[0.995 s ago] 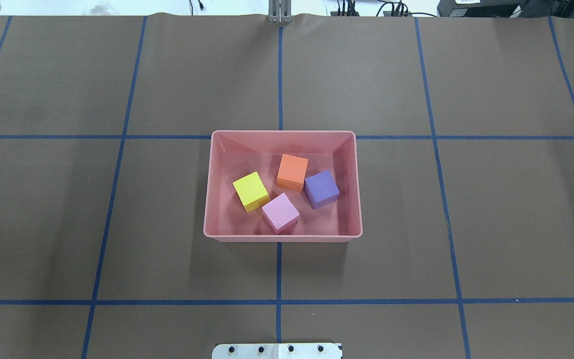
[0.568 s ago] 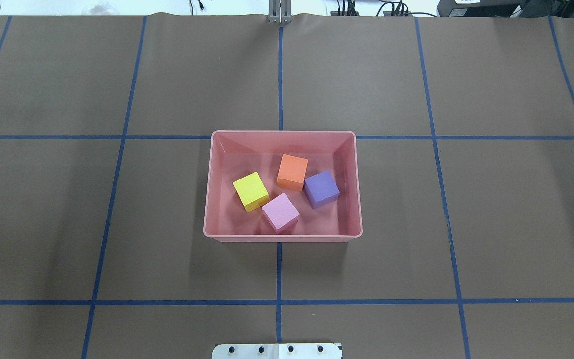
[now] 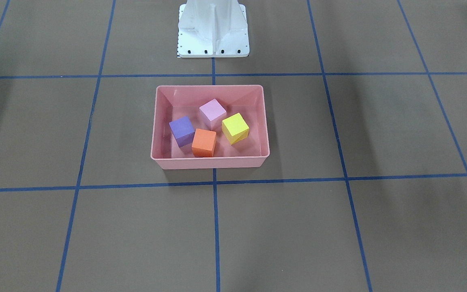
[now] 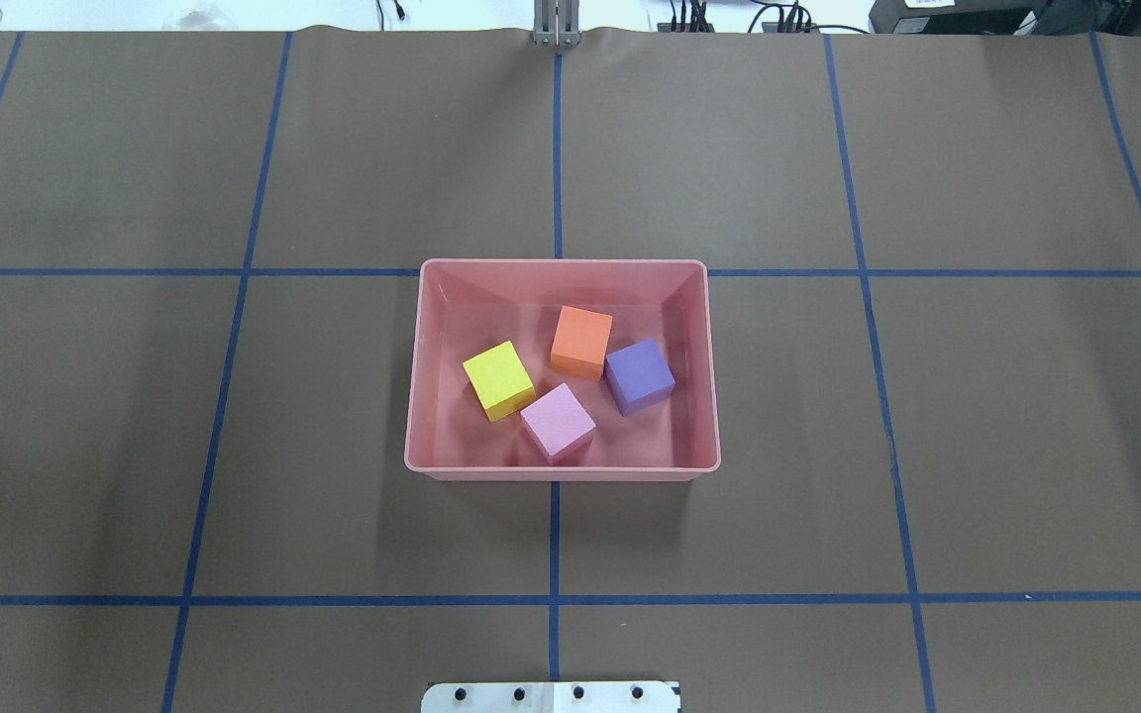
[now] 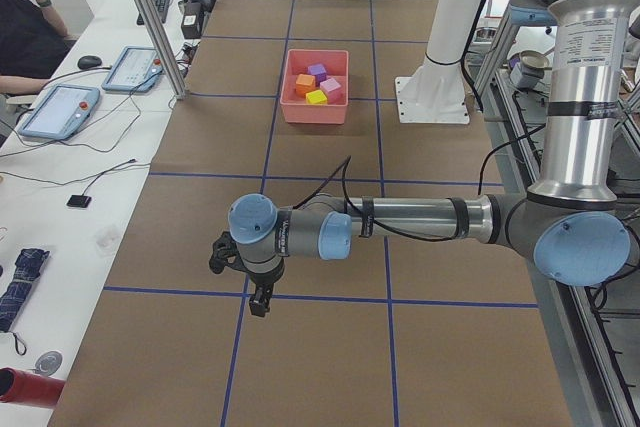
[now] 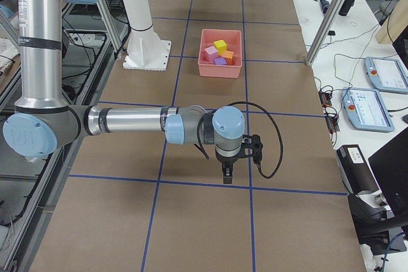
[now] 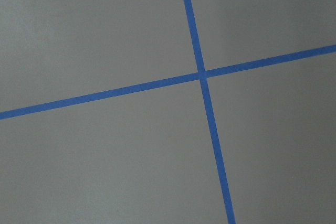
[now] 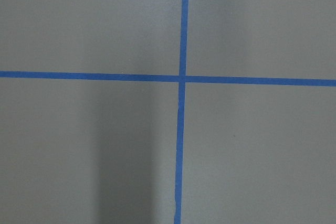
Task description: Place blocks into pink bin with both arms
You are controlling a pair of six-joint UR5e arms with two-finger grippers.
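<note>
**All four blocks in the bin, both pincers parked far off**

The pink bin [image 4: 561,472] sits at the middle of the counter [image 4: 828,396], its long axis running across the robot's front. Inside it lie the yellow block [image 4: 498,379], the orange block [image 4: 581,342], the purple block [image 4: 639,374] and the pink-lilac block [image 4: 557,422], clustered close together on the bin floor. No block shows outside it.

The left pincer [image 5: 258,299] points down over the counter towards the robot's left end, well apart from the bin. The right pincer [image 6: 227,173] mirrors it towards the right end, just as far off, so neither arm is clearly nearer.

How far either pincer is open cannot be told, since only the side views show them. Each wrist view shows only bare counter and crossing blue tape [image 7: 202,74]. With every block accounted for, neither appears to hold one. The task looks complete.
</note>
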